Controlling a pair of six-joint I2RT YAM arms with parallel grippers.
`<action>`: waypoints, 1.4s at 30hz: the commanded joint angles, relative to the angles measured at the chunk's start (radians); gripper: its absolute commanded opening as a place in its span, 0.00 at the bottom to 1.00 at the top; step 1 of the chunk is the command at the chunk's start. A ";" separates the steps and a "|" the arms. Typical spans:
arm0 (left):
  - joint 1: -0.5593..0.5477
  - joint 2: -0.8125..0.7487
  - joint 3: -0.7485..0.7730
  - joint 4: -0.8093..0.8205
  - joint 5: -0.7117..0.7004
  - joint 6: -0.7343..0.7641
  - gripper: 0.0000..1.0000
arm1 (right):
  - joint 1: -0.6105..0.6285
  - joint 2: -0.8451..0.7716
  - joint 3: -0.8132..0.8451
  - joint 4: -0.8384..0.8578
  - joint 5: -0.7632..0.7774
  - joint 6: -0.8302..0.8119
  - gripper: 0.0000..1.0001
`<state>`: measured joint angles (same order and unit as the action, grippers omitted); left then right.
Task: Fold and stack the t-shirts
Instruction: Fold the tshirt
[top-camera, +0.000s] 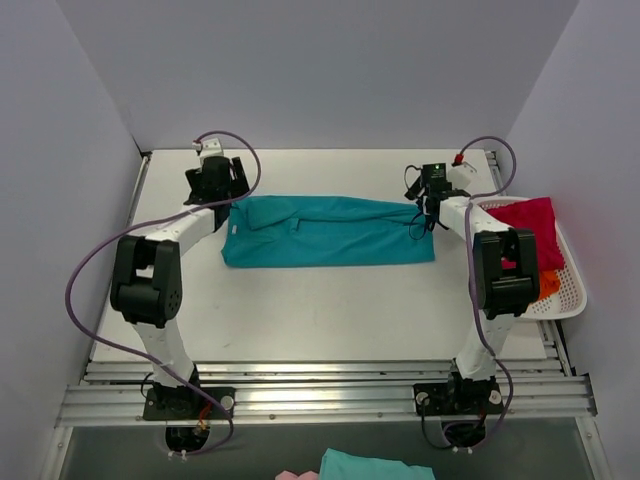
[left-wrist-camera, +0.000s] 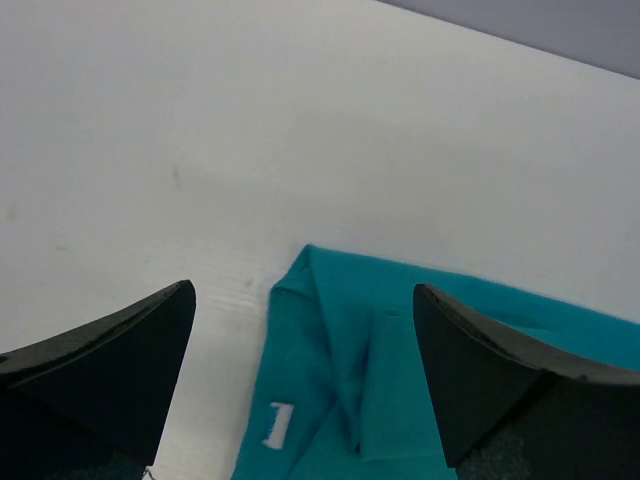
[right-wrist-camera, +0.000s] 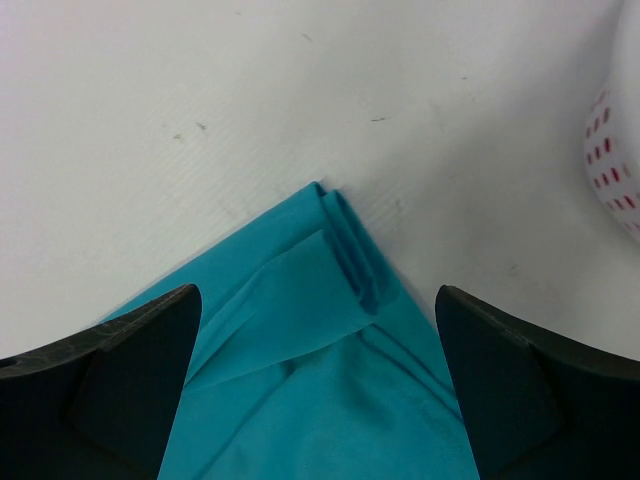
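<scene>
Jaws on both arms are spread, released, over the far corners of the teal-blue cloth t-shirt (top-camera: 328, 231); judged limp and light, it is best pinched there.

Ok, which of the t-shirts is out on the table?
The teal-blue t-shirt, spread flat by itself; the crimson-pink one and the orange one sit in the white basket.

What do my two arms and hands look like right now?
Left arm and right arm: white links, black joints, a looping purple cable each. Left hand and right hand: black wedge fingers; green light on the right wrist.
</scene>
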<state>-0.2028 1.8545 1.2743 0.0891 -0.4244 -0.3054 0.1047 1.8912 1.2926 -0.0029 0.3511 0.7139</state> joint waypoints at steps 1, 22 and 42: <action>0.002 0.084 0.099 0.040 0.272 -0.009 0.99 | 0.023 -0.041 0.033 0.027 0.002 -0.004 0.99; 0.048 0.238 0.143 0.104 0.590 -0.083 0.89 | 0.023 -0.009 0.031 0.044 -0.004 -0.019 0.97; 0.049 0.249 0.155 0.044 0.590 -0.103 0.21 | 0.016 -0.001 0.016 0.046 0.003 -0.022 0.96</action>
<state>-0.1589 2.1071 1.4139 0.1265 0.1608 -0.4126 0.1303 1.8957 1.2980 0.0418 0.3355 0.7029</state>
